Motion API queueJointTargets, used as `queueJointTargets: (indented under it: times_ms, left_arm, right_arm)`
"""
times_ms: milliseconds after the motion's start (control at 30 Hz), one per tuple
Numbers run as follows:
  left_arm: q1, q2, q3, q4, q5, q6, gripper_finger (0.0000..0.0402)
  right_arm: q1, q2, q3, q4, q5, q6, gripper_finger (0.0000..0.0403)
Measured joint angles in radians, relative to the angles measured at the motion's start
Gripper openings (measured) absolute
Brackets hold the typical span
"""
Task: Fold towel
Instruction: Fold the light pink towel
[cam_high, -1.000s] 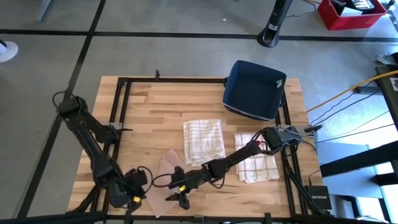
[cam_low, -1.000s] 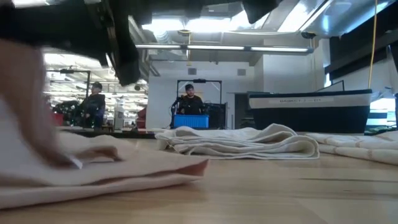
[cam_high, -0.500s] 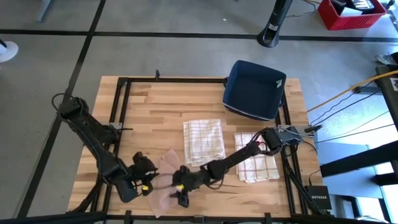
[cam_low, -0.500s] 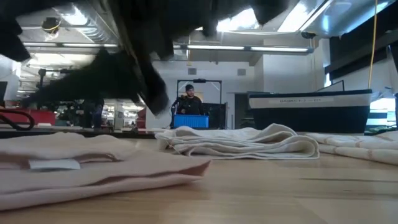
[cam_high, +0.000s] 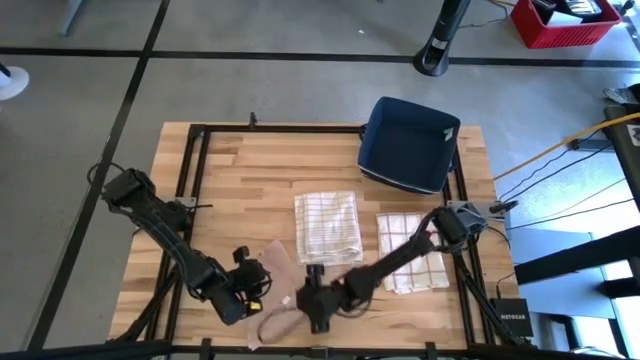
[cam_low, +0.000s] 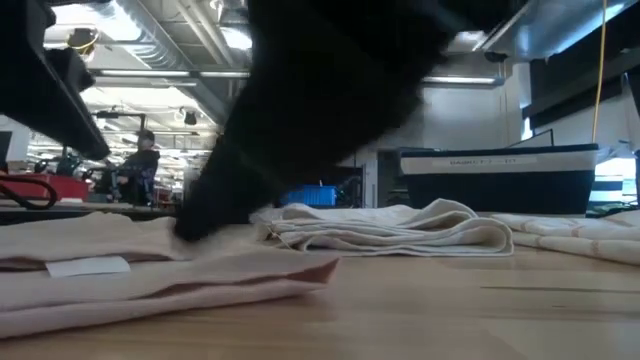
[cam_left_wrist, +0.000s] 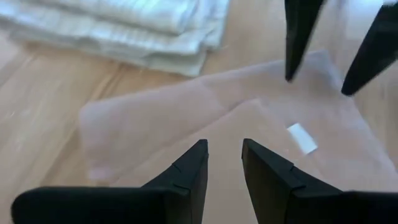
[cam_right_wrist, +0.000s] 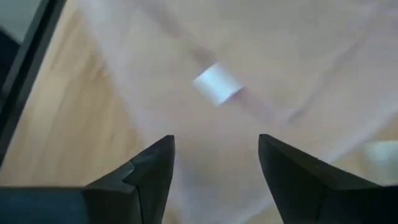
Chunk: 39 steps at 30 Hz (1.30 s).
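Two robot arms work over a pink towel at the front edge of a wooden table.

The table (cam_high: 230, 170) carries a blue bin (cam_high: 408, 143) at its back right corner, a folded checked towel (cam_high: 327, 226) near the middle and another checked cloth (cam_high: 412, 262) toward the right edge. The pink towel (cam_high: 275, 300) lies partly folded at the front edge, its white label (cam_left_wrist: 302, 137) facing up. The right gripper (cam_high: 316, 312) hovers over the towel with fingers spread wide, holding nothing. The left gripper (cam_high: 256, 293), just beside it, has its fingers narrowly parted and empty.
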Motion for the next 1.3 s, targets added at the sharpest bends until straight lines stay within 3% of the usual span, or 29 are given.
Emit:
queueJointTargets:
  times_ms: [200,367,633,1100,1200,1300]
  left_arm:
    - [0.067,0.024,0.0,0.264,0.012,0.235,0.0093]
    - [0.121,0.098,0.0,0.38,0.154,0.376,0.0093]
    - [0.152,0.136,0.0,0.16,0.284,0.236,0.0093]
    - [0.05,-0.04,0.0,-0.203,0.549,-0.052,0.0093]
    - [0.037,-0.09,0.0,-0.203,0.533,-0.091,0.0093]
    - [0.045,-0.134,0.001,-0.083,0.363,-0.044,0.0093]
  right_arm:
    - [-0.003,0.016,-0.09,0.144,0.008,-0.018,0.0234]
    - [-0.019,0.012,-0.121,0.164,-0.01,0.013,0.0234]
    - [-0.024,0.01,-0.132,0.164,-0.06,0.033,0.0234]
    - [-0.024,0.014,-0.134,0.152,-0.074,0.028,0.0234]
    - [-0.024,0.014,-0.134,0.153,-0.075,0.028,0.0234]
    - [-0.024,0.014,-0.135,0.154,-0.075,0.028,0.0234]
